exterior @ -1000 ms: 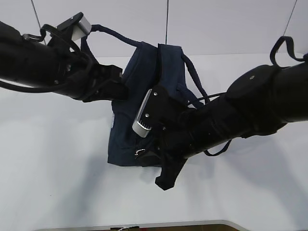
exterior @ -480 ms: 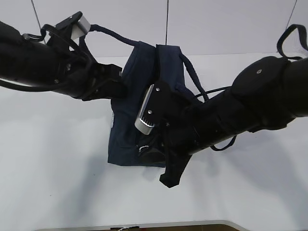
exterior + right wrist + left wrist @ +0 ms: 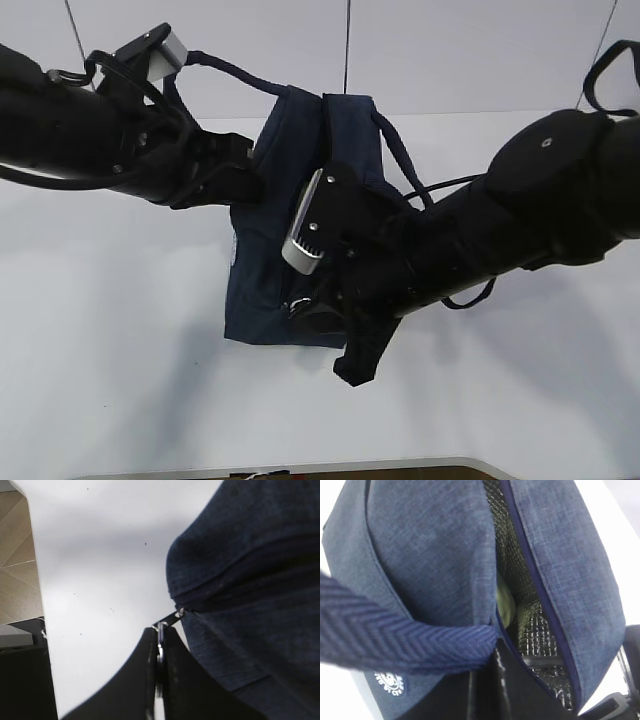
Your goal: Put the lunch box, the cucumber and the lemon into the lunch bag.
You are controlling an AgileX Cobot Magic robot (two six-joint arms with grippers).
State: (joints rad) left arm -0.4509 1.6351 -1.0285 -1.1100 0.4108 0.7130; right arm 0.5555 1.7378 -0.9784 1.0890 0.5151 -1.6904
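Note:
The navy lunch bag [image 3: 268, 255] lies on the white table between my arms. My left gripper [image 3: 245, 182] is shut on the bag's rim by a handle [image 3: 395, 637], at the far left end. The top slit [image 3: 520, 580] gapes, showing silver lining. Inside it, a yellowish rounded shape, seemingly the lemon [image 3: 504, 603], rests next to a pale green patch, seemingly the cucumber. The lunch box is hidden. My right gripper [image 3: 160, 632] is shut on the silver ring pull [image 3: 160, 628] at the bag's near end [image 3: 297, 304], where the zipper [image 3: 220, 587] is closed.
The white table [image 3: 100, 350] surrounds the bag. Its edge [image 3: 37, 595] and the brown floor [image 3: 15, 535] show at the left of the right wrist view. A second handle [image 3: 405, 160] loops over the right arm.
My right arm has shifted slightly up and to the right with the ring pull. The left arm and the bag have hardly moved.

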